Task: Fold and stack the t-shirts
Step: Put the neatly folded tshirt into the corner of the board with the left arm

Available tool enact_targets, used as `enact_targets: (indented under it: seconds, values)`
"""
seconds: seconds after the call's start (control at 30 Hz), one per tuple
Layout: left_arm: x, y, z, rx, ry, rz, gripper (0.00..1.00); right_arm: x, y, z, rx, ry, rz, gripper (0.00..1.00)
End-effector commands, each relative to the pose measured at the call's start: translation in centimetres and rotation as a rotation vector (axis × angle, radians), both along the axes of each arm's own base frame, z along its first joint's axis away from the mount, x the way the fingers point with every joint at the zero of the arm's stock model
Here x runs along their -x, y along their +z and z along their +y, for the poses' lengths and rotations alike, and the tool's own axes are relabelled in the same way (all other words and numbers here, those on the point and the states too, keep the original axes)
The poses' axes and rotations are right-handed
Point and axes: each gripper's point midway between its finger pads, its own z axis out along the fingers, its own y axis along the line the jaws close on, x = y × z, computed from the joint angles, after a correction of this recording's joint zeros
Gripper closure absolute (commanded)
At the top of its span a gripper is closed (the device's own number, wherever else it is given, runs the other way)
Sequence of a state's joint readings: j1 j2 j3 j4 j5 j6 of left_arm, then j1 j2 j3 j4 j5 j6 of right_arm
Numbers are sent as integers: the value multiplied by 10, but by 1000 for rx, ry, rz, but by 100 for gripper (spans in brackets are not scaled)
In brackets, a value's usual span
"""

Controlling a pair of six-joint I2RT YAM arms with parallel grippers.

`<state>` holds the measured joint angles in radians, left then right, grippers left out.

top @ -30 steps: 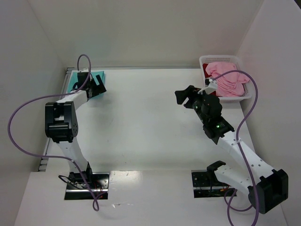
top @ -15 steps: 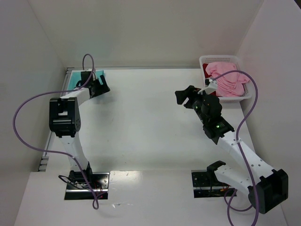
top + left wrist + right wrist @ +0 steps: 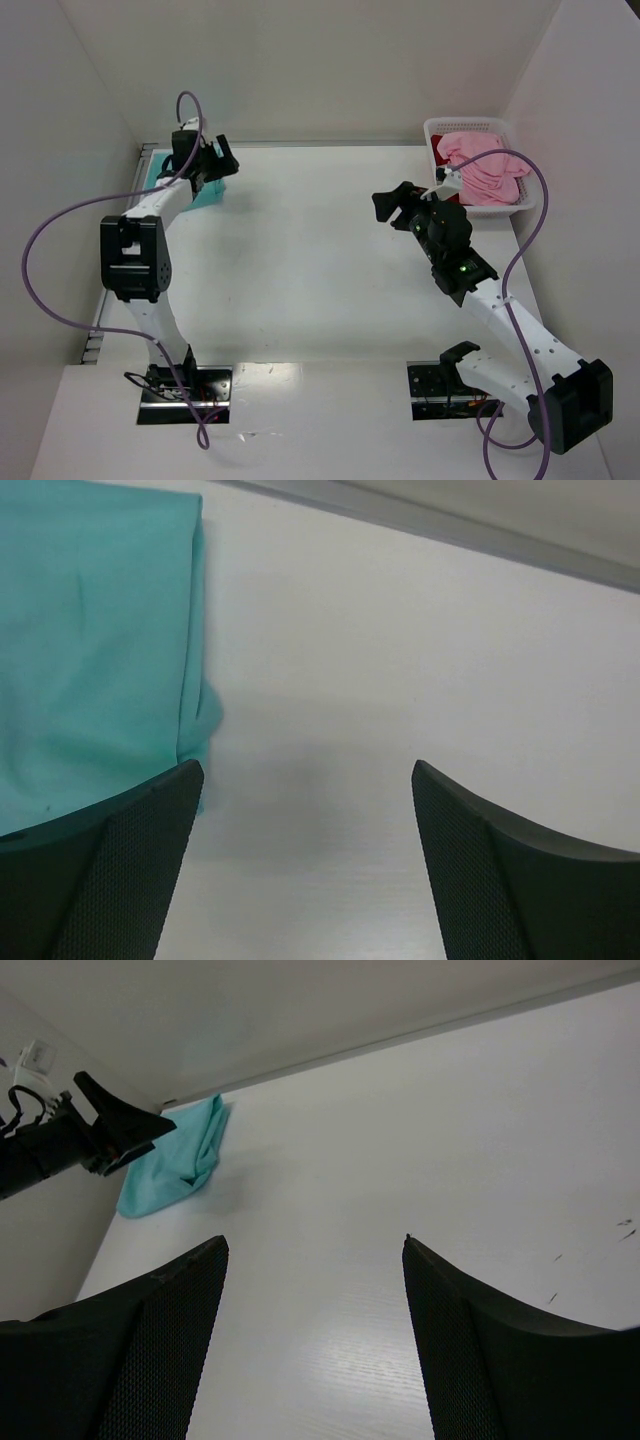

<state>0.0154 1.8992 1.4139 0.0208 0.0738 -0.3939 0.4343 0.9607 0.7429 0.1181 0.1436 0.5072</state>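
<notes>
Shirt in teal (image 3: pixel 90 650) is laid folded at the far-left corner of the bench (image 3: pixel 320 260). Left tool (image 3: pixel 306 766) is seen wide open and empty, held over the bench at the shirt's right edge, one finger (image 3: pixel 120 870) over the cloth. Pink shirt (image 3: pixel 480 165) is piled in the white basket (image 3: pixel 470 123) at the far right, with a dark red shirt (image 3: pixel 441 150) partly covered under it. Right tool (image 3: pixel 313 1240) is held open, nothing gripped, above bare bench near the basket.

The teal t-shirt (image 3: pixel 95 650) lay folded flat, upper left; the pink t-shirt (image 3: pixel 485 165) lay crumpled over the dark red t-shirt (image 3: pixel 443 150), upper right.
</notes>
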Motion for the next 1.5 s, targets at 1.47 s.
enact_targets:
  seconds: [1.47]
  values:
    - [21,-6,-7,43,31,62,1,12,30,-3,-38,4,-95,24]
